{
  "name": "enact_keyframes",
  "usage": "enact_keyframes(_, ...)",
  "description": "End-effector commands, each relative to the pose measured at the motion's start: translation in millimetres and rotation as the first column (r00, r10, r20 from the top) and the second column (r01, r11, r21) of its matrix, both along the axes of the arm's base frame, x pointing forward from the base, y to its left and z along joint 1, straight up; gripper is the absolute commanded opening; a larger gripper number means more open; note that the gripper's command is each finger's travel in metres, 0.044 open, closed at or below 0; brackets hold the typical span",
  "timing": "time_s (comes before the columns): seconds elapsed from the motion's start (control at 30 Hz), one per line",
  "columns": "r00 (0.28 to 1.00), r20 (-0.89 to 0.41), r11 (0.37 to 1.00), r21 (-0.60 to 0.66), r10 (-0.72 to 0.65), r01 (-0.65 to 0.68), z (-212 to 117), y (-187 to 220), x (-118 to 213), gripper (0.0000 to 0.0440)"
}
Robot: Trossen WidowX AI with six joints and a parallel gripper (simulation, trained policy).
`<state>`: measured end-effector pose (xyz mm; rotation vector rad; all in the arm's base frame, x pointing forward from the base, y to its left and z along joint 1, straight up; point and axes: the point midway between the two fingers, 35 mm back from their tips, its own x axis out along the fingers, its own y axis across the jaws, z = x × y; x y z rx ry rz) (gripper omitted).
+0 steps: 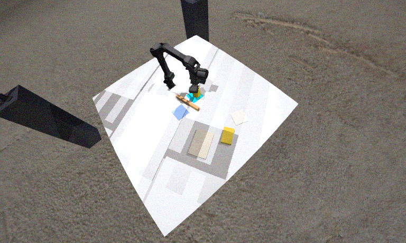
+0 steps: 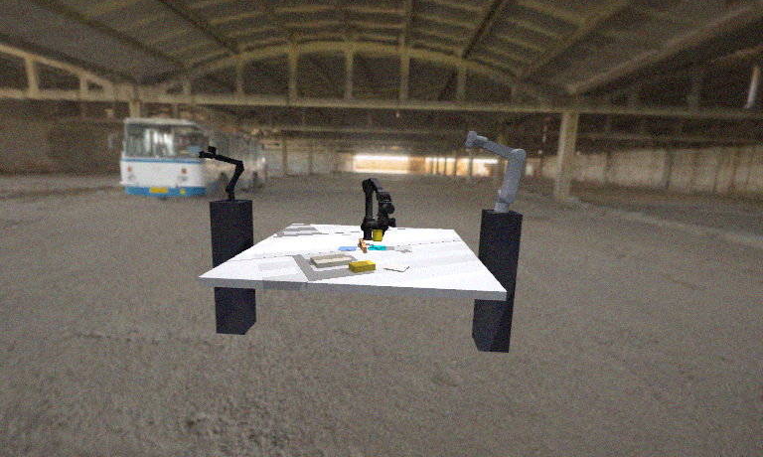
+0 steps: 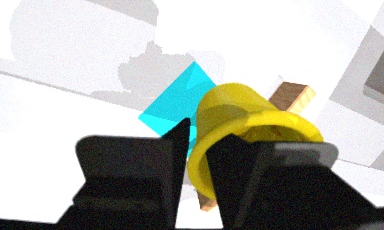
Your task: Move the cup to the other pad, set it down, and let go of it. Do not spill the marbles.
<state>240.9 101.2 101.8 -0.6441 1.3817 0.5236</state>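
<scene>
The yellow cup is held upright or nearly so, a little above the table. My gripper is shut on the cup's wall, one finger inside the rim and one outside. The cyan pad lies below the cup, partly covered by it in the wrist view. The blue pad lies bare on the other side of the wooden bar. The cup's inside is mostly hidden by a finger and shade, and I cannot make out the marbles.
A wooden bar lies between the two pads. A beige slab, a yellow block and a thin white tile lie farther off on the white table.
</scene>
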Motion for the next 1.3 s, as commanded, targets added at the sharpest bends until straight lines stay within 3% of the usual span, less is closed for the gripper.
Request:
enact_keyframes(0.0,1.0,0.003,1.0,-0.004,-0.008,0.008,-7,0,-6,0.0006)
enact_keyframes(0.6,0.999,0.026,0.999,0.006,-0.042,0.042,-36,-2,-19,0.0067)
enact_keyframes(0.8,0.996,0.073,0.997,0.059,-0.06,0.056,-28,2,-12,0.0165)
enact_keyframes(1.27,0.99,0.115,0.987,0.147,-0.077,0.06,-8,3,-19,0.0214)
